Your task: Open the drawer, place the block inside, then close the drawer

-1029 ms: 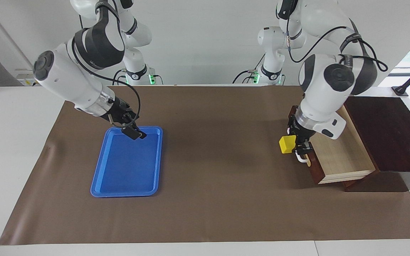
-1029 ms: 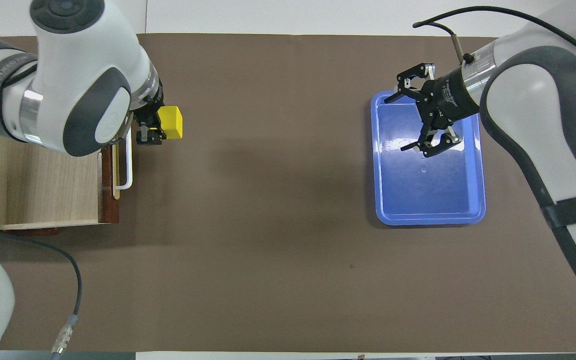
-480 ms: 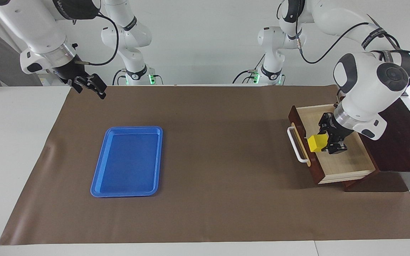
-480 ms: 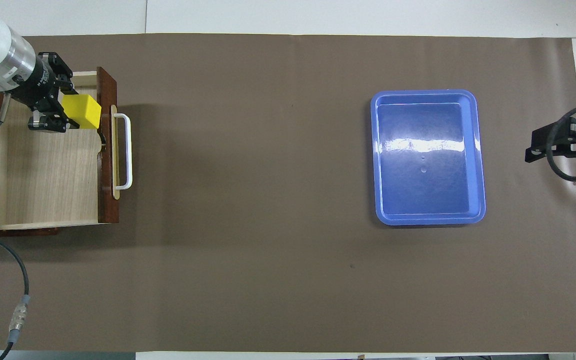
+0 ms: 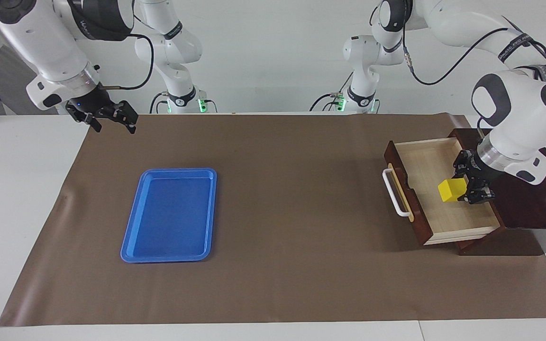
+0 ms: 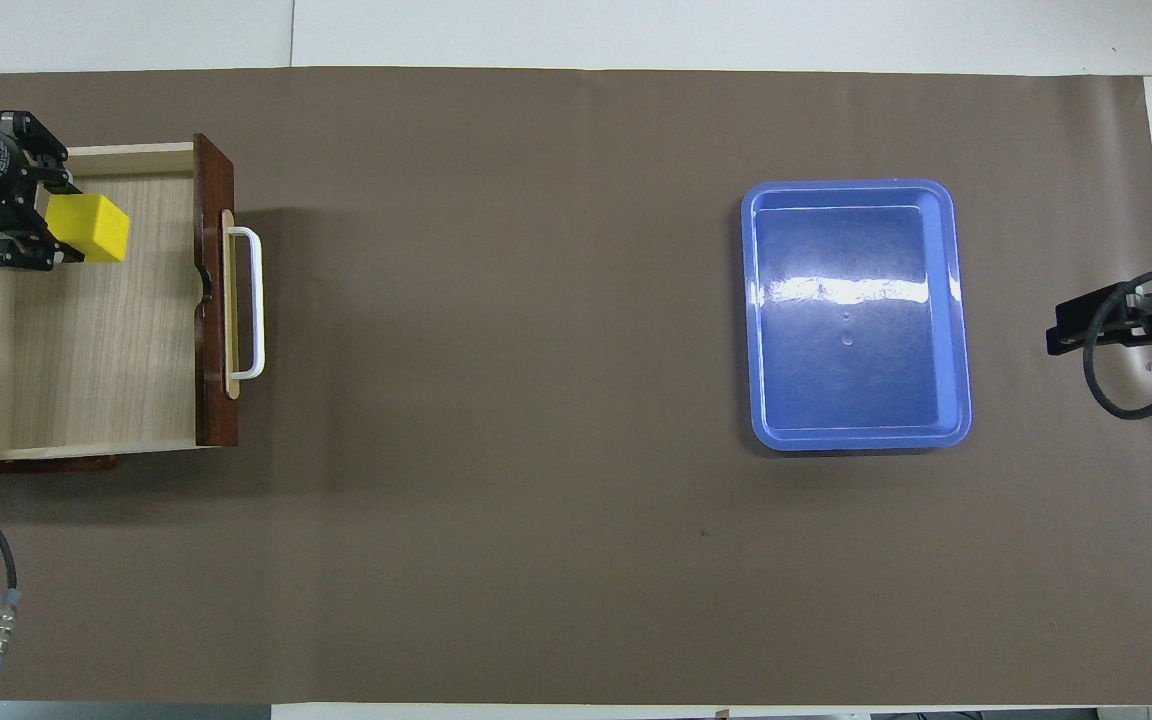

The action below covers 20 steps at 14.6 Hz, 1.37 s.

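The block [image 5: 451, 190] is a small, rigid cube, probably light; its flat faces suit a grip on two parallel sides. The left gripper [image 5: 468, 192] has its jaws clamped on the block and holds it over the open drawer [image 5: 448, 222], toward the cabinet [image 5: 522, 199] end, wrist angled down. The right gripper [image 5: 109, 117], jaws apart, waits over the mat's right edge, well apart from the drawer.

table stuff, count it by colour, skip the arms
yellow: 1, the block
blue: 1, the tray
reddish-brown: 1, the drawer
total: 3
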Each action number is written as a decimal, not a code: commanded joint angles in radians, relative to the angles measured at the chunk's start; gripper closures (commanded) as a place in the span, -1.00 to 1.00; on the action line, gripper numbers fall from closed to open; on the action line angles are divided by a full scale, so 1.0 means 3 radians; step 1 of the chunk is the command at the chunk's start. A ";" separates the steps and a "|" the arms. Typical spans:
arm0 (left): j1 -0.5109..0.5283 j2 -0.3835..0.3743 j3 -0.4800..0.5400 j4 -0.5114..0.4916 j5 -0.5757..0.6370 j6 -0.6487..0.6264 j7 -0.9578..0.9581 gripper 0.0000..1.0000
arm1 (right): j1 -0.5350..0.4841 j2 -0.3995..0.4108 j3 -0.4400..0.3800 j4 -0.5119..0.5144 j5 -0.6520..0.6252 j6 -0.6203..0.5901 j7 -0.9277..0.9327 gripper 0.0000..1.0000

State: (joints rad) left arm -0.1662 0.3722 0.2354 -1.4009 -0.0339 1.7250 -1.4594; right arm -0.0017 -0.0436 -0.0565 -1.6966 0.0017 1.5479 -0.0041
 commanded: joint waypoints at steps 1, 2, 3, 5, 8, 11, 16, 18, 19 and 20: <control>-0.0070 -0.0243 0.0105 -0.0499 -0.0056 0.0354 0.0038 1.00 | -0.0020 -0.0131 0.0025 -0.0143 -0.0098 0.0081 -0.0181 -1.00; -0.0070 -0.0269 0.0110 -0.0601 -0.0056 0.0411 0.0033 1.00 | -0.0015 -0.0131 0.0030 -0.0148 -0.0098 0.0086 -0.0176 -1.00; -0.0075 -0.0330 0.0105 -0.0718 -0.0056 0.0492 0.0017 1.00 | -0.0015 -0.0131 0.0030 -0.0143 -0.0103 0.0086 -0.0176 -1.00; -0.0075 -0.0407 0.0105 -0.0898 -0.0056 0.0595 0.0027 1.00 | -0.0015 -0.0116 0.0030 -0.0128 -0.0103 0.0117 -0.0181 -1.00; -0.0075 -0.0479 0.0105 -0.1088 -0.0056 0.0754 0.0068 1.00 | -0.0020 -0.0065 0.0030 -0.0036 -0.0103 0.0127 -0.0181 -1.00; -0.0070 -0.0479 0.0105 -0.1088 -0.0056 0.0713 0.0181 -0.99 | -0.0025 -0.0039 0.0030 0.0000 -0.0098 0.0117 -0.0176 -1.00; -0.0116 -0.0397 0.0054 -0.0772 -0.0061 0.0612 0.0059 -1.00 | -0.0025 -0.0044 0.0030 0.0000 -0.0103 0.0097 -0.0181 -1.00; -0.0146 -0.0315 -0.0073 -0.0471 -0.0066 0.0387 -0.0288 -1.00 | -0.0020 -0.0044 0.0030 0.0000 -0.0113 0.0102 -0.0191 -1.00; -0.0147 -0.0280 -0.0175 -0.0363 -0.0061 0.0285 -0.0426 -1.00 | -0.0020 -0.0044 0.0035 0.0000 -0.0128 0.0107 -0.0191 -1.00; -0.0147 -0.0269 -0.0293 -0.0301 -0.0051 0.0172 -0.0503 -1.00 | -0.0020 -0.0044 0.0035 0.0000 -0.0128 0.0107 -0.0191 -1.00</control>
State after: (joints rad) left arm -0.1972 0.2614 0.1882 -1.5681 -0.0402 1.8546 -1.5446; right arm -0.0017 -0.0561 -0.0541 -1.7005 -0.0127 1.5758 -0.0343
